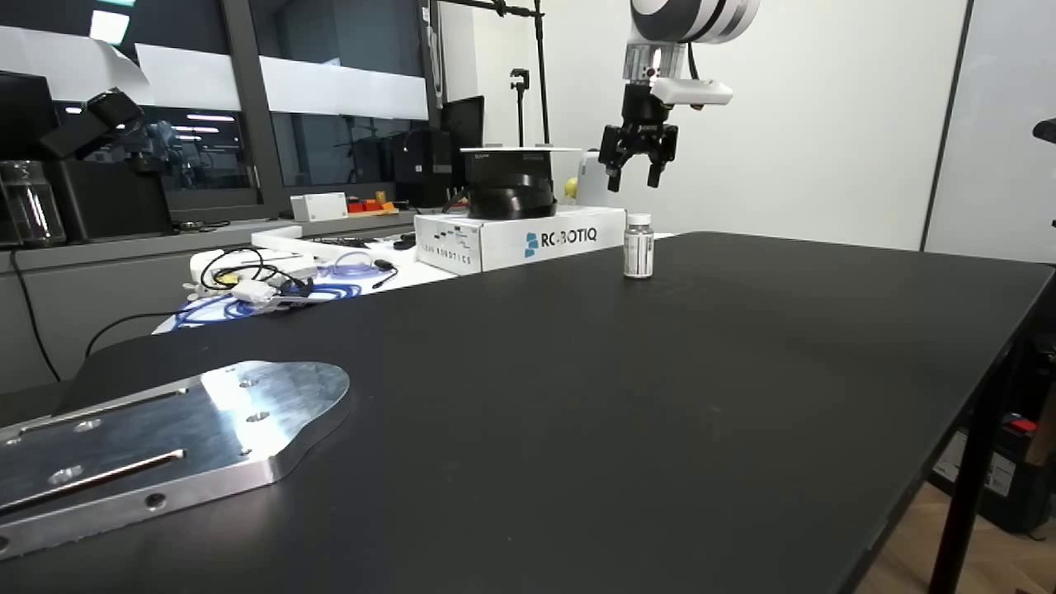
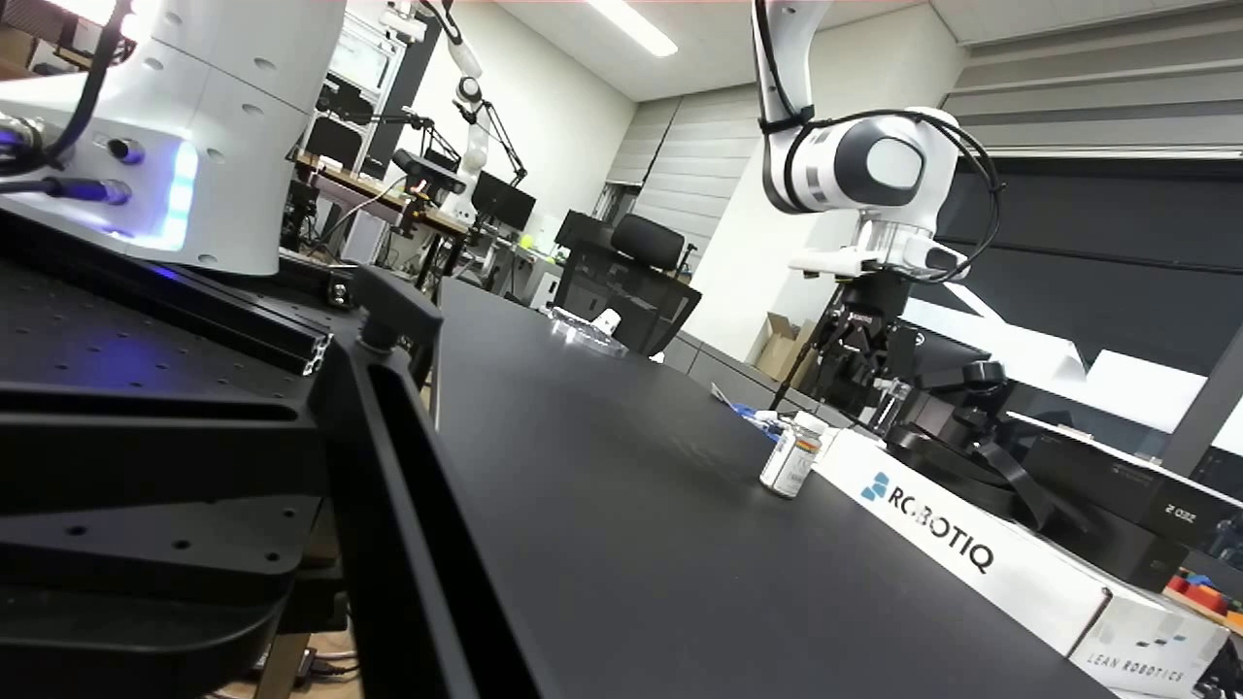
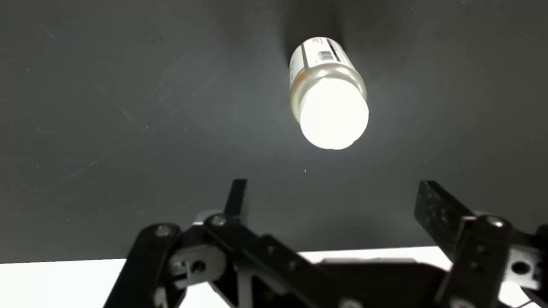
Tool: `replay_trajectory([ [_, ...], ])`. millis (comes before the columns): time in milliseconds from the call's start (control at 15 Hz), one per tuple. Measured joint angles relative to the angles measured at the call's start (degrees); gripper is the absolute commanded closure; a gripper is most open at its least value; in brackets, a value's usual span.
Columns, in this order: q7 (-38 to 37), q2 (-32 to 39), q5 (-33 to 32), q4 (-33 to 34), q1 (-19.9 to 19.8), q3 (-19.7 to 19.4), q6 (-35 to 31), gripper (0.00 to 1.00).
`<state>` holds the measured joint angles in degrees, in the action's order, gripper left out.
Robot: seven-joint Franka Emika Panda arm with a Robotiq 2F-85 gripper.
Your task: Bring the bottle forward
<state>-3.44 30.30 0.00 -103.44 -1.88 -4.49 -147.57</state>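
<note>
1. Tabletop (image 1: 577, 396), flat and matte black: spreads below the jaws and fills most of the wrist view ahead of them.
2. White-and-grey jointed robot arm (image 2: 825, 170): above the jaws, holding them pointed downward.
3. Long white cardboard box (image 2: 971, 544), printed ROBOTIQ: lower than the jaws, along the tabletop's edge.
4. Black two-fingered gripper (image 1: 634, 178): its jaws stand well apart, nothing between them. The step in hand looks like the approach, with the grasp not yet made. The next move probably calls for a shift toward the small, white-capped, pale-labelled cylindrical bottle (image 3: 329, 92), then a descent until a black finger (image 3: 439, 209) stands on either side of it, and only then squeezing. Which way counts as forward I cannot tell.
5. That bottle: upright on the tabletop, lower than the jaws and touching neither of them. In the wrist view it lies ahead of their tips, roughly midway between the two sides.
6. Round white cap (image 1: 638, 219): the bottle's part nearest the jaws; in an exterior view it sits almost directly beneath their gap.
</note>
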Motion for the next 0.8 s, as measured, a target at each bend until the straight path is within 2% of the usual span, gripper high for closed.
replay_trajectory([
  [667, -0.29, 4.8, 0.0, 0.02, 0.04, -0.5, 0.48, 0.0],
  [733, -0.29, 5.17, 0.0, 0.02, 0.05, -0.5, 0.64, 0.25],
  [800, -0.29, 5.51, -0.02, 0.02, 0.08, -0.5, 0.77, 0.26],
])
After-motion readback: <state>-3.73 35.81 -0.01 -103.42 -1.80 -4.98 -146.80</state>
